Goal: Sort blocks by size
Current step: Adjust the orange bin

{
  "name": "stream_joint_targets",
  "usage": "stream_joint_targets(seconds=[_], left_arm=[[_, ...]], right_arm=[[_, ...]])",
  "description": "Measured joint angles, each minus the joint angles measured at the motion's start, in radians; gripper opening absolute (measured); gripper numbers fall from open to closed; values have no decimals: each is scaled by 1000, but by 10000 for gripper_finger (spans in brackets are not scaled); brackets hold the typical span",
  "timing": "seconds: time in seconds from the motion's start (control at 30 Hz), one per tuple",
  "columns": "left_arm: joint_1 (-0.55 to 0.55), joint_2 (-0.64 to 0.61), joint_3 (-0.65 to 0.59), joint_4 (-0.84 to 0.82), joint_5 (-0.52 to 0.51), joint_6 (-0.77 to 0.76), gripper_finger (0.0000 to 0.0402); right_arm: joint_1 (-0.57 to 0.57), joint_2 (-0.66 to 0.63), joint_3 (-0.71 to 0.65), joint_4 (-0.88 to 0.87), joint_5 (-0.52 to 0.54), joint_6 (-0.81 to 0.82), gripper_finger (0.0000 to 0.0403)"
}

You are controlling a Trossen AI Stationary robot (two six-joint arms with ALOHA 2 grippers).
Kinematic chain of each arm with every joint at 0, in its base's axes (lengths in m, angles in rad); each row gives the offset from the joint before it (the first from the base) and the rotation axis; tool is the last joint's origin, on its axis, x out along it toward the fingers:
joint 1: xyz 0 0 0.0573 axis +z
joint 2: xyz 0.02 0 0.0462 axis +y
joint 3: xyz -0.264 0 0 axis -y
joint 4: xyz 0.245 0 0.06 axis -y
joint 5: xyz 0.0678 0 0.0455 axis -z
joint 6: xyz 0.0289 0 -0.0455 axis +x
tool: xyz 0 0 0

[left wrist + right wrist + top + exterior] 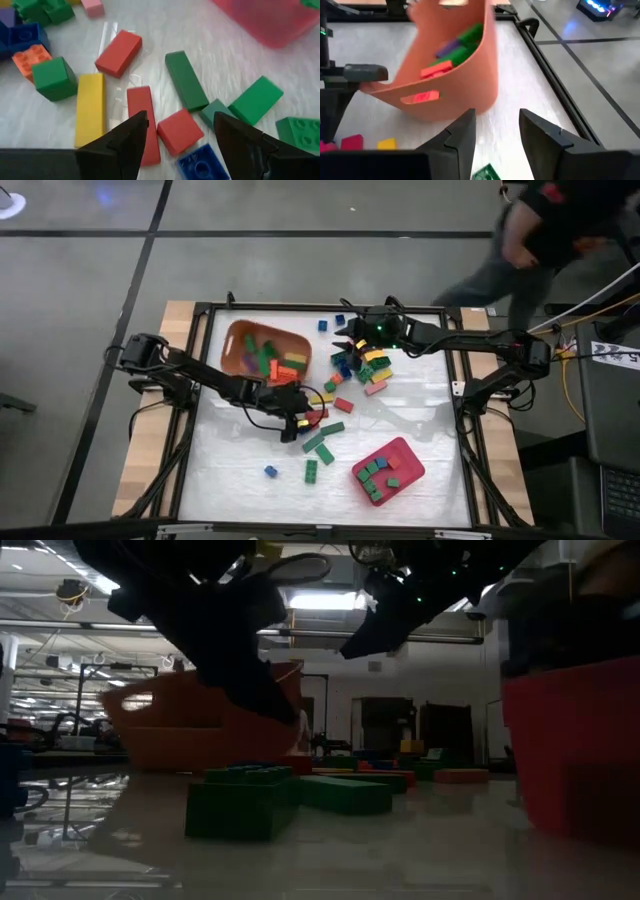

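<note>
Left wrist view shows the left gripper spread wide and empty over a crowded patch of blocks, a small red square block right between its fingers, with a long red block and a blue studded block touching or just beside it. Closing here could catch a neighbour too, or nudge the red square askew. The right gripper hangs partly open, holding nothing, near the orange tub, which already holds long pieces; the red tray holds small ones. Loose blocks lie mid-table between them.
</note>
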Motion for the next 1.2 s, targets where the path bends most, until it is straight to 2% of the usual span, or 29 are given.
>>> stream_joint_targets(seconds=[0.43,0.6,0.7,0.8,0.97,1.07,1.2], left_arm=[[10,-17,15,0,1,62,217],[7,-120,49,-65,3,-6,217],[1,-229,71,-240,15,-71,217],[-19,-358,74,-497,20,-190,217],[-96,-527,71,-936,19,-578,217],[-165,-590,53,-1095,19,-796,217],[-236,-624,29,-1225,-10,-967,217]], right_arm=[[0,-1,0,0,2,0,150],[0,-1,0,1,1,2,150],[1,11,0,15,-7,3,150],[1,45,1,35,-39,4,150],[1,115,0,123,-47,33,150],[1,152,0,198,-47,36,150],[1,192,0,295,-47,38,150]])
